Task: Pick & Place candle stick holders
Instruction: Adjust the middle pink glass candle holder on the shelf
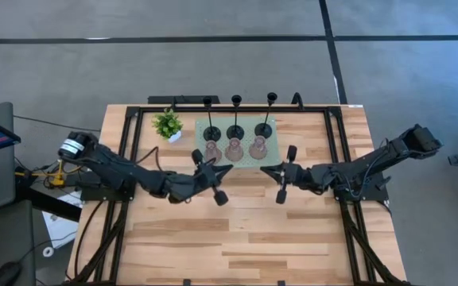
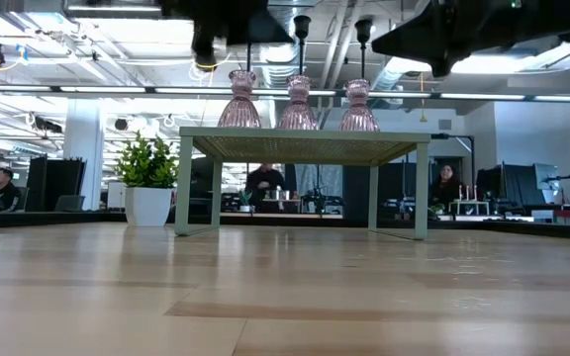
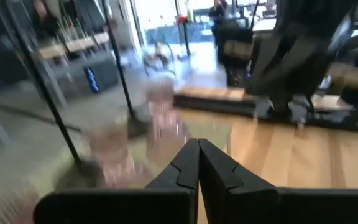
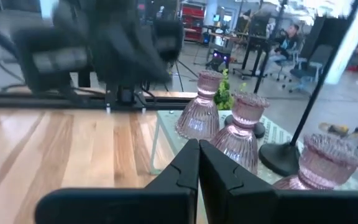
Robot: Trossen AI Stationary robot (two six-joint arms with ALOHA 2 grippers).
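Nearest the overhead camera, in the middle of the frame, the two arms reach inward over the wooden table (image 1: 237,238). The left gripper (image 1: 227,168) sits just left of centre, its fingers pressed together and holding nothing. The right gripper (image 1: 262,170) sits just right of centre, likewise closed and empty. In each wrist view the two dark fingers meet tip to tip with no gap.

Just above the grippers in the frame stands the mint-green perforated stand (image 1: 270,127). On it, in a row nearest the grippers, are three pink glass candle holders (image 1: 234,149), upright and close beside one another. Behind them, toward the top of the frame, three tall black candle stick holders (image 1: 235,130) stand upright in a second row, their round bases on the stand.

To the left of the stand, upper left of centre, a small potted plant (image 1: 168,125) rests on the table.

In the low view the stand fills the middle, pink holders on top, with seated people in the room far behind.
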